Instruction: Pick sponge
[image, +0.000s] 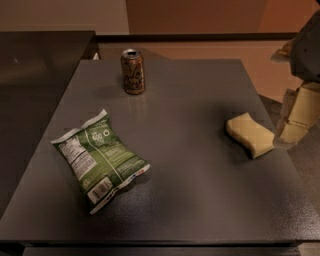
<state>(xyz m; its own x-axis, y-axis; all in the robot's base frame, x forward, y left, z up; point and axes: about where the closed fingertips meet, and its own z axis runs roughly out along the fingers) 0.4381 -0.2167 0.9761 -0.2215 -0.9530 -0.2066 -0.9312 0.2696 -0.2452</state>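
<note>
Upright brown can (133, 71) far back on the dark table (200, 200), green snack bag (99, 159) flat front-left.

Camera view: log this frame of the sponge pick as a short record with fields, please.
table: dark grey
sponge: flat on the table, near its right edge in view, not lifted
gripper: beside the sponge's right end, past the table edge; contact unclear
can: upright, far side
snack bag: green, lying flat, near left
</note>
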